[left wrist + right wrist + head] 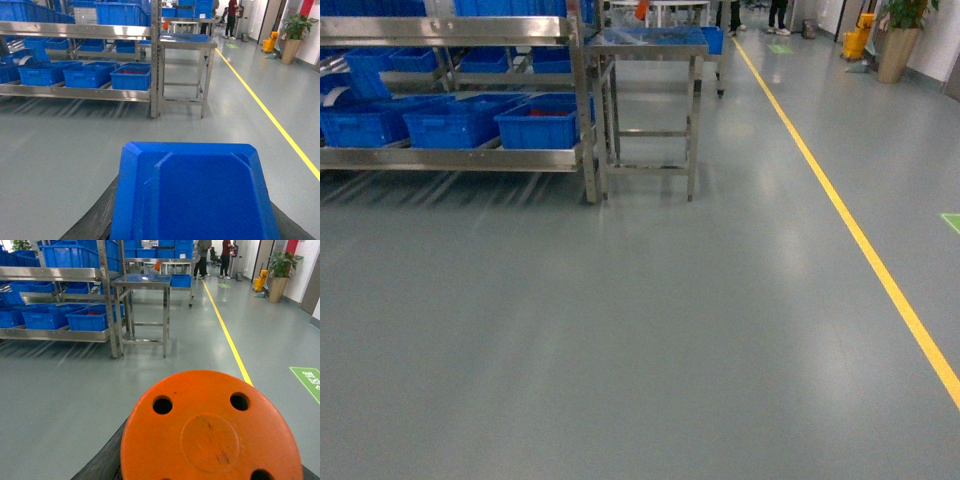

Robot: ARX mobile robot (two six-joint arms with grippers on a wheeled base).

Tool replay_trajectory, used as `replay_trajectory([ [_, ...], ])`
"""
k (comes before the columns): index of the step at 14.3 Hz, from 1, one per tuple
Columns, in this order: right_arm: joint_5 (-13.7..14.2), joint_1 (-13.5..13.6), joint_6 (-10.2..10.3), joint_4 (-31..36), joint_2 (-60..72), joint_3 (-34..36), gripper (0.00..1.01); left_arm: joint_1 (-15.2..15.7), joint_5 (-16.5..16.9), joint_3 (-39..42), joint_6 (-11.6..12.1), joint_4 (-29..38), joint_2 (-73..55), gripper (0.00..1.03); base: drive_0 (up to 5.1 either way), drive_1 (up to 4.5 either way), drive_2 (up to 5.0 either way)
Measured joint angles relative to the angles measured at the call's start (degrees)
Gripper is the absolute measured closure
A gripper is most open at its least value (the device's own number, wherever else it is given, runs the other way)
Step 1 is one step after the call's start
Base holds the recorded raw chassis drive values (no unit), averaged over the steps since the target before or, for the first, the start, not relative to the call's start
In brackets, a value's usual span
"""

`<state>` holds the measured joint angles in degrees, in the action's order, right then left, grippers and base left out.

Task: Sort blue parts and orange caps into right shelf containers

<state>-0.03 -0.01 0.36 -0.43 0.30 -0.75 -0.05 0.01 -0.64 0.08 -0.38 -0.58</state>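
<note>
Here, both wrists carry parts toward the shelf

Up close in the left wrist view, a blue part (195, 195) fills the foreground: glossy moulded plastic, bevelled corners, a recessed face. The right wrist view gives us an orange cap (212, 430), its flat round end showing 3 holes and a faint central disc. Dark gripper edges flank each piece, but the fingers themselves are hidden, so I cannot tell how far either gripper is open.

The head view shows neither piece, only smooth grey floor, a yellow floor line (860, 240), a stainless steel rack (460, 158) holding ribbed blue bins (540, 125), and a steel table (650, 100) beside it. No writing is readable.
</note>
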Motion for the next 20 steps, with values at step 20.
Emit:
replay_trajectory([
  [20, 0.0, 0.0, 0.0, 0.0, 0.0, 0.0, 0.58, 0.0, 0.1, 0.0, 0.0, 0.2, 0.0, 0.61, 0.0, 4.21, -4.2],
])
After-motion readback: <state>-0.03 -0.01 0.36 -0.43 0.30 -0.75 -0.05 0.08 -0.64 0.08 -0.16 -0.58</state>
